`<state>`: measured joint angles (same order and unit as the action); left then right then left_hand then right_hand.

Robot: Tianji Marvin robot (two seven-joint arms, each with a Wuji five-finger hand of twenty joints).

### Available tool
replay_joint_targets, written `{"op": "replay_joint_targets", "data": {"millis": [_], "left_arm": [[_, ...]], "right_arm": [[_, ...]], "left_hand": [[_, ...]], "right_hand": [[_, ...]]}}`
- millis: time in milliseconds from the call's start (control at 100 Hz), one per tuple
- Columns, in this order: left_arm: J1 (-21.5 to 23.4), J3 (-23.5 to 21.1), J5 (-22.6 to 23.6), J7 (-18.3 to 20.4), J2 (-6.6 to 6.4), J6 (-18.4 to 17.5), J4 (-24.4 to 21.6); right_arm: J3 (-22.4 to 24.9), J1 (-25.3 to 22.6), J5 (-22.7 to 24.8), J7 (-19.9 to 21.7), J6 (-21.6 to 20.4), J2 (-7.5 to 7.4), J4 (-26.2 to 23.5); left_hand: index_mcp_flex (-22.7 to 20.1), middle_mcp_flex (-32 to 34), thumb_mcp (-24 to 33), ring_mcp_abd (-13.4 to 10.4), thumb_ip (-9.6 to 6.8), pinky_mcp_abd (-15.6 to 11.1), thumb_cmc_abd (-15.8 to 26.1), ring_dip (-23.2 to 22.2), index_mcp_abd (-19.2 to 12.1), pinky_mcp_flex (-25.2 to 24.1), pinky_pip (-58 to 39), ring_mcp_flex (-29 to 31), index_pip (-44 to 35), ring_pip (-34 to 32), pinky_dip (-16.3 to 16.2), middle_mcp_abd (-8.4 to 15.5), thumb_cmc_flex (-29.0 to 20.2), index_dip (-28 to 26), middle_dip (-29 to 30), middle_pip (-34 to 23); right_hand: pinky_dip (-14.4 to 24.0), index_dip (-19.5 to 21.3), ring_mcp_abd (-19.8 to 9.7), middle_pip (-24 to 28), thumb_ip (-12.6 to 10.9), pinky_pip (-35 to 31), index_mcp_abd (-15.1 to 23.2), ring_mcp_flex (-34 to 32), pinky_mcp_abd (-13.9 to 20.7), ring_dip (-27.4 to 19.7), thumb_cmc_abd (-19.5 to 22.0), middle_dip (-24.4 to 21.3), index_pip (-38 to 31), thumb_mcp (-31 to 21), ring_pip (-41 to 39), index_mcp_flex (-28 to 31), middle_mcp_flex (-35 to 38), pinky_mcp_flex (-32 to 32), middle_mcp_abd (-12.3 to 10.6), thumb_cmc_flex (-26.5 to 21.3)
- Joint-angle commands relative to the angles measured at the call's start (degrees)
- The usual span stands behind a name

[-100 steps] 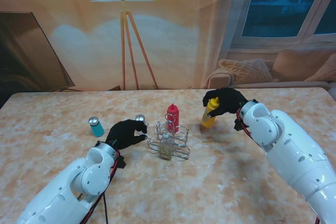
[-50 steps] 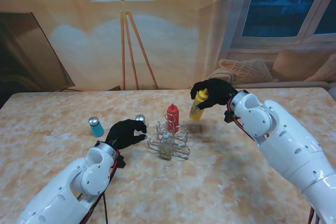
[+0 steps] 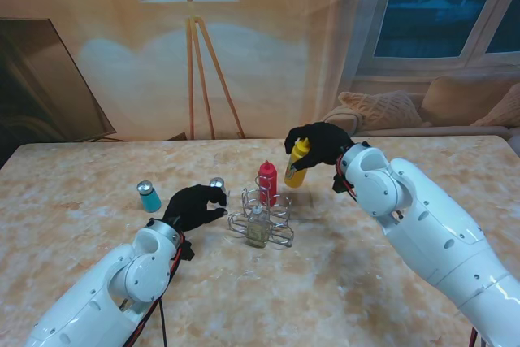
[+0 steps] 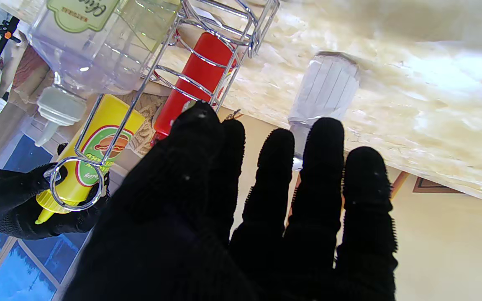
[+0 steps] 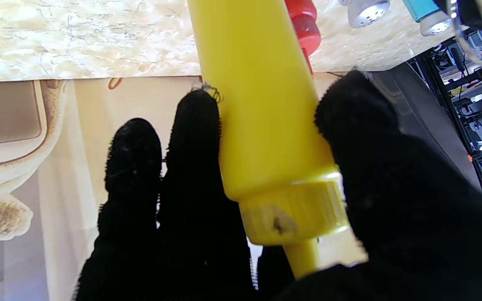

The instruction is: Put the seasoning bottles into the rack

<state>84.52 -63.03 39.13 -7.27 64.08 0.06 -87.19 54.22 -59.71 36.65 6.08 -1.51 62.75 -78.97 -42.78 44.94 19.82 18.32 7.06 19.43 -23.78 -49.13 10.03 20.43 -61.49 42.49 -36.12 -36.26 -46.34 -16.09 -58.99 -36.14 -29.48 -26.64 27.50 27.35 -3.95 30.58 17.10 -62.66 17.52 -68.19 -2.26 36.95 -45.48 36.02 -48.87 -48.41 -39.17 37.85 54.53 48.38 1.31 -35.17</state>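
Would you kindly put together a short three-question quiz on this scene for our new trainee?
1. True or false: the right hand holds the yellow bottle.
2. Which bottles already sit in the wire rack? A) red and clear B) blue and white C) none
3. Fill in: the left hand rests beside the ___ shaker.

Key: 1 true; 2 A, the red bottle and clear bottle; 3 white.

A warm beige wall (image 3: pixel 268 54) stands behind the marble-patterned table (image 3: pixel 341 266). A tripod floor lamp (image 3: pixel 191 6) with a pale shade stands against it. At right, a dark window (image 3: pixel 443 6) sits above a sofa (image 3: pixel 455 107) with tan cushions (image 3: pixel 378 107). A dark panel (image 3: pixel 41 79) leans at left.
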Motion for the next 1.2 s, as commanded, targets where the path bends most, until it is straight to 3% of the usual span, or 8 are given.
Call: {"op": "replay_joint_targets", "data": {"millis": [0,280,890,1190], "left_arm": [[0.1,-0.1,0.2,0.6,0.12,0.1,-0.1],[0.0,0.0,0.2,0.6,0.12,0.1,0.0],[-0.3,0.2,0.2,0.7,0.12,0.4,0.2],[-0.3,0.2,0.1,0.7,0.14,0.3,0.3]], "right_arm": [[-0.5,-1.1,0.2,0.7,0.7,0.74,-1.2],[-1.8,-2.7,1.2,-2.1,5.8,1.44,-2.9],[-1.4,-5.3,2.5,-0.5,5.5,0.76,-5.6],[-2.3,-5.9,2.5,-0.4,7.5,0.83,-5.8]], "left_hand": [[-0.2,0.7,1.5,-0.7,1.00,-0.6,-1.7,0.2,-0.5,-0.1,0.1,1.0,-1.1,0.7,0.8,1.0,0.4,0.5,-0.3,-0.8],[-0.2,0.7,1.8,-0.7,1.08,-0.8,-1.8,0.2,-0.5,0.0,0.2,1.0,-1.2,0.6,1.0,0.9,0.5,0.6,-0.3,-0.8],[-0.2,0.7,2.2,-0.7,1.19,-1.0,-1.9,0.3,-0.4,0.0,0.2,1.0,-1.3,0.7,1.4,0.9,0.6,0.7,-0.2,-0.9],[-0.2,0.6,2.3,-0.6,1.22,-1.1,-2.0,0.3,-0.4,-0.1,0.4,1.0,-1.2,0.7,1.6,0.8,0.6,0.7,-0.2,-0.9]], "right_hand": [[1.2,2.5,-6.9,6.7,-2.1,-1.4,0.4,-2.6,-0.4,1.2,4.4,5.1,-11.8,-8.3,-0.2,2.9,6.6,0.8,-5.4,-10.7],[1.4,3.6,-6.6,8.2,-2.2,-1.9,-1.0,-2.8,-0.8,1.0,4.1,4.8,-12.0,-8.5,-0.5,2.5,5.6,1.1,-4.6,-10.7],[1.3,4.8,-7.1,10.6,-1.9,-2.0,-1.0,-3.0,-0.1,0.3,3.5,3.3,-12.1,-8.2,-0.9,2.4,5.1,1.0,-4.7,-9.9],[1.7,11.6,-8.4,13.2,-1.9,-2.8,-0.6,-4.0,1.0,0.2,2.7,3.3,-14.9,-8.5,-2.4,-0.6,4.3,1.7,-5.0,-8.2]]}}
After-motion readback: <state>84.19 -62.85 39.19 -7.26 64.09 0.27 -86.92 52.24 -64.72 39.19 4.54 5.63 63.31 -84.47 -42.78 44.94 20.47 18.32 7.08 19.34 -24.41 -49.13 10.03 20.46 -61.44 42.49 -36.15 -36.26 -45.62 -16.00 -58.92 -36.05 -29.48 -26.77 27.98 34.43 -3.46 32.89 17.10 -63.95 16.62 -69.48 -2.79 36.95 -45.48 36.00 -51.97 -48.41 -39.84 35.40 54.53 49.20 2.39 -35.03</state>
